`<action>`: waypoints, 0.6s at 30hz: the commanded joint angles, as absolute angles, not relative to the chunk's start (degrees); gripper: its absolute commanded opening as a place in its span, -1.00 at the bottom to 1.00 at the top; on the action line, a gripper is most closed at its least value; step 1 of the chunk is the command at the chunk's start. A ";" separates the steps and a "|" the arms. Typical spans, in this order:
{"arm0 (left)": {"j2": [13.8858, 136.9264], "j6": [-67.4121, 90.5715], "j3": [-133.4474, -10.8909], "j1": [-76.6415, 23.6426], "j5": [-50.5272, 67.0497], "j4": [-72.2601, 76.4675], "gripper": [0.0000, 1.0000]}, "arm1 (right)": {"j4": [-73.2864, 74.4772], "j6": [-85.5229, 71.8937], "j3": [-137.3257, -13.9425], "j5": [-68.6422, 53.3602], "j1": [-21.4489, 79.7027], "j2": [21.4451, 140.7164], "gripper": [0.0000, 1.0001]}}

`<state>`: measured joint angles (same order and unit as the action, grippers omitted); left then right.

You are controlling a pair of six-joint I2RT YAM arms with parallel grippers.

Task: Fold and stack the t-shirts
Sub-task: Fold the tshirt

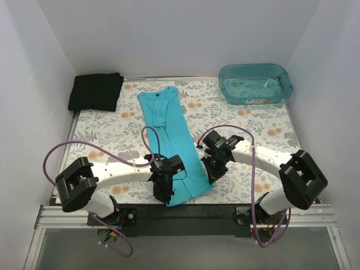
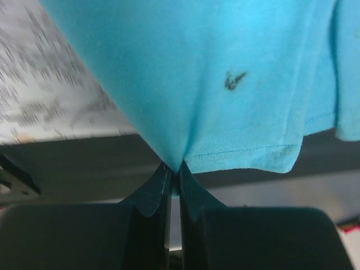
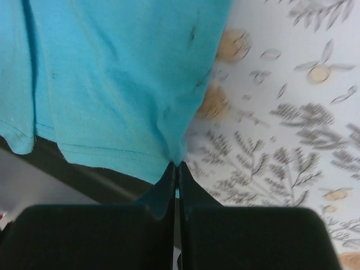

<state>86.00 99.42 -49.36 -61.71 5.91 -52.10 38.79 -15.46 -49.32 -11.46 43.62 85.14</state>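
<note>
The turquoise t-shirt [image 1: 169, 135] lies as a long narrow strip down the middle of the table, collar at the far end. My left gripper [image 1: 166, 196] is shut on its near left hem corner, seen in the left wrist view [image 2: 175, 166]. My right gripper [image 1: 213, 179] is shut on its near right hem corner, seen in the right wrist view [image 3: 176, 164]. The hem [image 2: 242, 152] hangs a little above the table's near edge. The black t-shirt [image 1: 96, 91] lies folded at the far left corner.
A translucent teal plastic tub [image 1: 256, 84] stands at the far right. The table has a floral cloth [image 1: 247, 129] and white walls on three sides. A black bar [image 1: 185, 211] runs along the near edge between the arm bases.
</note>
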 commanded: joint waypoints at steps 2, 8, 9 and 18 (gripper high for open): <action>77.89 103.96 -46.85 -65.74 14.76 -55.46 -0.98 | 47.72 -17.75 -48.25 -16.69 45.35 80.16 -0.97; 74.45 106.00 -48.16 -63.20 10.73 -54.93 -0.99 | 49.04 -18.37 -56.13 -14.25 45.44 80.94 -0.97; 73.66 105.56 -48.77 -62.15 8.81 -55.19 -1.00 | 49.30 -18.02 -57.47 -13.28 45.35 81.56 -0.97; 68.81 95.55 -49.92 -41.51 0.97 -51.69 -0.98 | 49.31 -13.28 -73.90 -5.98 42.80 92.45 -0.97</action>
<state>69.49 100.42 -47.90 -45.45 4.95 -53.28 48.58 -15.81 -68.60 -9.74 43.64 89.82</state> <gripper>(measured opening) 0.071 0.021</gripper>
